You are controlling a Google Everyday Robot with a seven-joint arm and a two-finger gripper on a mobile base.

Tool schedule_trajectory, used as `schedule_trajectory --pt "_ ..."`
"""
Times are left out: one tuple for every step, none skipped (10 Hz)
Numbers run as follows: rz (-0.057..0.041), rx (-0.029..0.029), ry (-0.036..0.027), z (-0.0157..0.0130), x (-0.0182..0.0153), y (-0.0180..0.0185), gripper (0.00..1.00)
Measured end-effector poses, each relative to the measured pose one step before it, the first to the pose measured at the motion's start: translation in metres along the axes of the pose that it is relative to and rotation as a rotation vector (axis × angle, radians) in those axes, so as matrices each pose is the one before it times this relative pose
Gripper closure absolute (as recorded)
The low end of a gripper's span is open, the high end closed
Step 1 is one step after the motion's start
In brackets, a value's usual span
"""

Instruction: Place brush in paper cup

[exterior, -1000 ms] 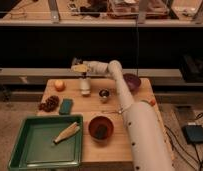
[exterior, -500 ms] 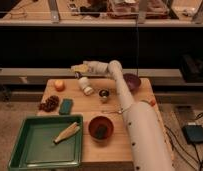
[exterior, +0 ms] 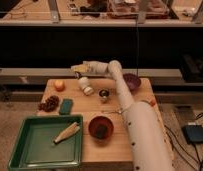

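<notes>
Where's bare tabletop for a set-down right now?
Free: the strip between the orange fruit and paper cup, and the wood between the teal block and small metal cup. Crowded: the front, with green tray and red bowl. The gripper hangs above the table's back edge.

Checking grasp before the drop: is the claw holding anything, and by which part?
Cannot be told. The claw hovers above the tilted paper cup at the table's far edge; no brush is visible in it.
</notes>
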State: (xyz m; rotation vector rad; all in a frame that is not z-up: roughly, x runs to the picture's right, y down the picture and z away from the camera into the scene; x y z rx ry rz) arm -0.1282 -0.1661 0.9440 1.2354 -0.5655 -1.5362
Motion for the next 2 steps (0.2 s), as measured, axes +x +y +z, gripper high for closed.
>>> schedule_trajectory --pt "-0.00007 0.00117 -0.00064 0.00097 -0.00027 -0.00059 0.20" --pt "-0.00005 0.00034 -0.00003 0.00021 0.00006 -0.00019 0.20"
